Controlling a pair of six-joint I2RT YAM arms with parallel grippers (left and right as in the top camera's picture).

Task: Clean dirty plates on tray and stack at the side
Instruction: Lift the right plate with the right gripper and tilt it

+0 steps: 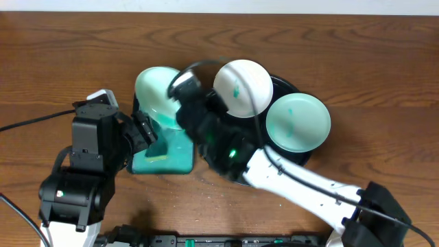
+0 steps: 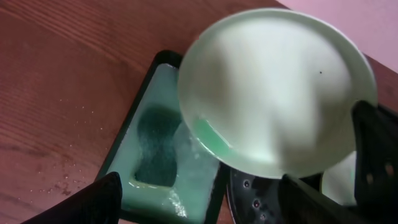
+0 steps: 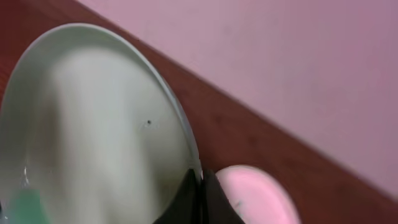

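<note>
**Right gripper holds one plate over the teal tray, two plates sit on the black tray**

Overhead first: the right gripper point(image 1: 180, 92) is clamped on the rim of a small round white plate point(image 1: 156, 89). It holds that plate over the far end of the rectangular teal tray point(image 1: 168, 161), clear of the large round glossy black tray point(image 1: 285, 84). Two more small white plates sit on the black tray. The streaked plate point(image 1: 243, 88) has a thin teal mark at its centre. The smeared plate point(image 1: 298, 122) is teal across much of its bowl and lies at the tray's right edge. The count is three plates, one lifted and two down, plus one black tray, one teal tray and two arms, all at the brown wooden table point(image 1: 357, 41).

The left wrist camera shows what the overhead hides. A single dark sponge point(image 2: 155, 146) lies on the teal tray's pale wet floor, just beside the lifted plate's lower edge. There is a green tinge low inside that plate. The left gripper point(image 2: 200, 190) is spread wide with nothing between its fingers point(image 2: 93, 199).

The right wrist camera closes in on the grip. Two dark fingertips point(image 3: 199, 196) are pinched together on the plate's rim, and there is a tiny dark speck on the plate's face. One other plate is blurred beyond, with a pink wall point(image 3: 298, 62) behind
</note>
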